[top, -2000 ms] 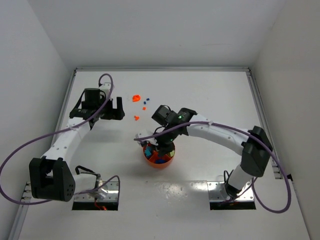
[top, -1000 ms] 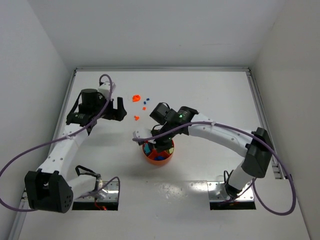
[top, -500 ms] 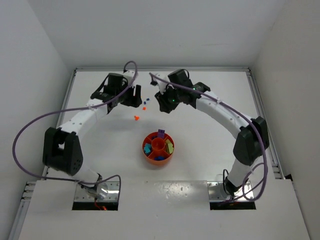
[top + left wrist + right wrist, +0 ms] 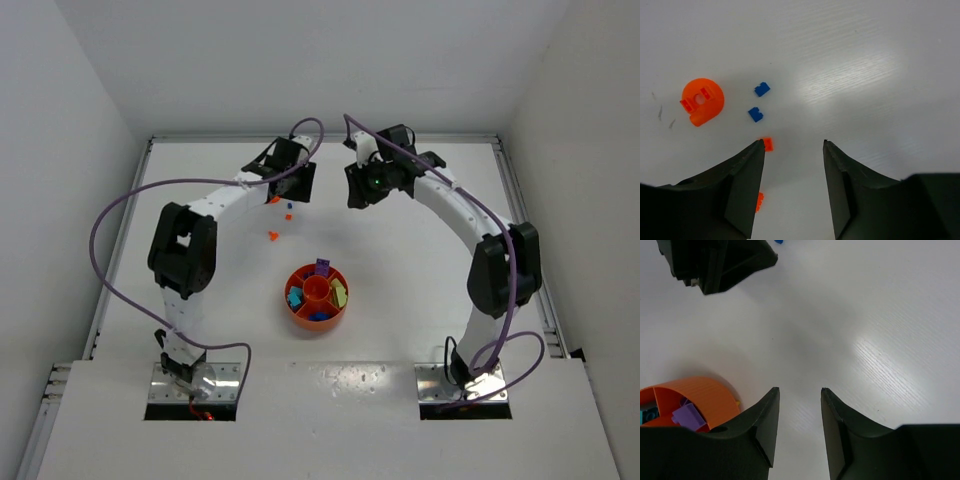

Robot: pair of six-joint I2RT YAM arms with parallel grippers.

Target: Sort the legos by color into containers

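Legos (image 4: 755, 114) partly sorted: some sit in tray (image 4: 695, 390) compartments, centre of desk (image 4: 420, 280). Blue and orange strays lie far-left of it, under left gripper (image 4: 792, 143), jaws apart, empty. Right gripper (image 4: 799, 390) likewise spread, empty, far side. Several picks left.

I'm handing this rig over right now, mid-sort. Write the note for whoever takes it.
Left gripper: open, empty, over the loose legos at the far side of the table.
Right gripper: open, empty, next to it over bare surface.
Tray: mid-table. It holds a purple brick, a teal brick, plus yellow-green and blue ones, in separate sections.
Left to sort: two blue bricks, small orange bricks and a round orange piece.
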